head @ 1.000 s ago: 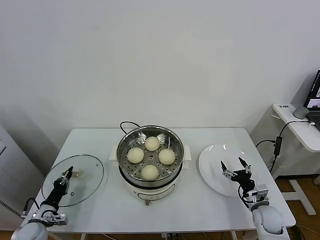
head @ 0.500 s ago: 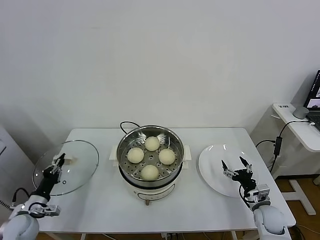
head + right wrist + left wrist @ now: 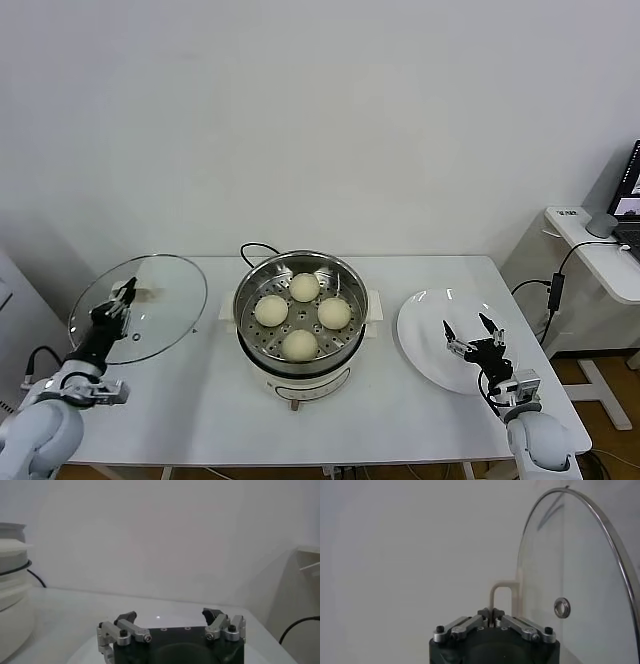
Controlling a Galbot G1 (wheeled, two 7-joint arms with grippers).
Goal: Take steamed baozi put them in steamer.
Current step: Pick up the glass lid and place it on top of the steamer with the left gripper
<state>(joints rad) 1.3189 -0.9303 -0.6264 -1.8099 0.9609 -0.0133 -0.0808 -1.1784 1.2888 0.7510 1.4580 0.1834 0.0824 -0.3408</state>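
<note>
Left hand gripping lid, steamer beside

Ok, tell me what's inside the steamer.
Four buns sit on the steamer's holed floor, uncovered. The lid is held up off to the side by the left gripper. Below the floor is hidden.

white rectangular table, rounded corners, set against a plain white wall. second white side desk at far right, with a small grey object and the edge of a dark laptop on it; black cable hanging from its front. even, soft light; faint shadows.
</note>
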